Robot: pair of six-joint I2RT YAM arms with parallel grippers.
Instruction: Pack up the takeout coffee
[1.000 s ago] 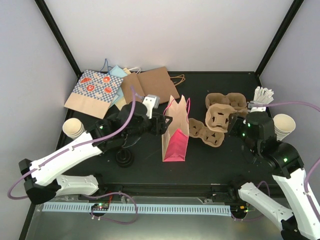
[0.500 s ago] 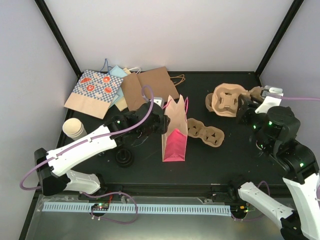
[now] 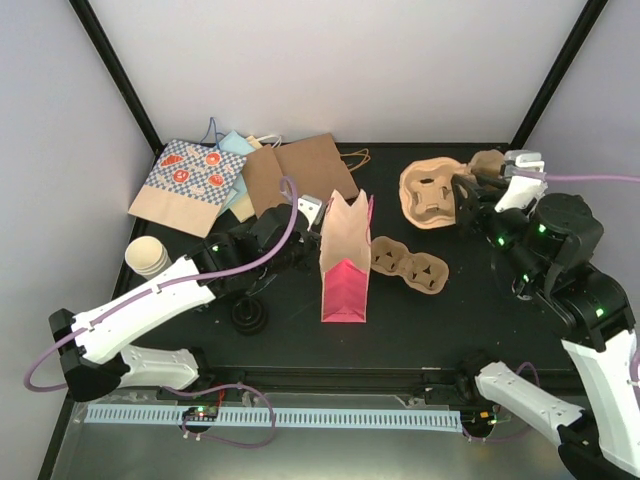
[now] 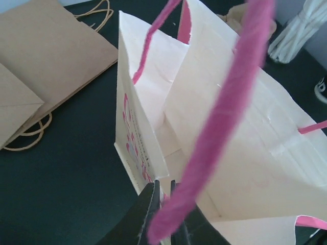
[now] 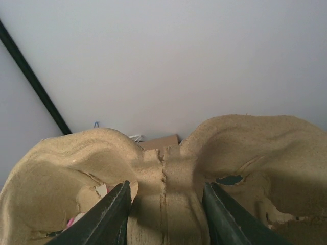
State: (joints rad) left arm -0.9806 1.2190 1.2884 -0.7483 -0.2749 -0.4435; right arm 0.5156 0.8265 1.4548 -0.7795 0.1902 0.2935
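No takeout coffee is in view. A pink-and-cream paper bag (image 3: 345,262) stands upright mid-table with its mouth open. My left gripper (image 3: 312,222) is at its left wall. In the left wrist view the left gripper (image 4: 162,185) is shut on that wall's rim, with a pink handle (image 4: 225,102) across the front of the bag (image 4: 240,143). My right gripper (image 3: 462,195) holds a brown pulp cup carrier (image 3: 430,195) lifted off the table at the back right. In the right wrist view the right gripper (image 5: 166,204) has its fingers on either side of the carrier's (image 5: 168,168) centre ridge.
A second pulp carrier (image 3: 405,265) lies on the table just right of the bag. Flat paper bags (image 3: 240,175) lie at the back left. A stack of lidless cream cups (image 3: 148,257) sits at the left edge, and black lids (image 3: 250,317) lie near the left arm.
My left gripper has closed on the bag's left wall, and the bag's mouth now stands wider. My right arm has lifted the carrier up and toward the back.
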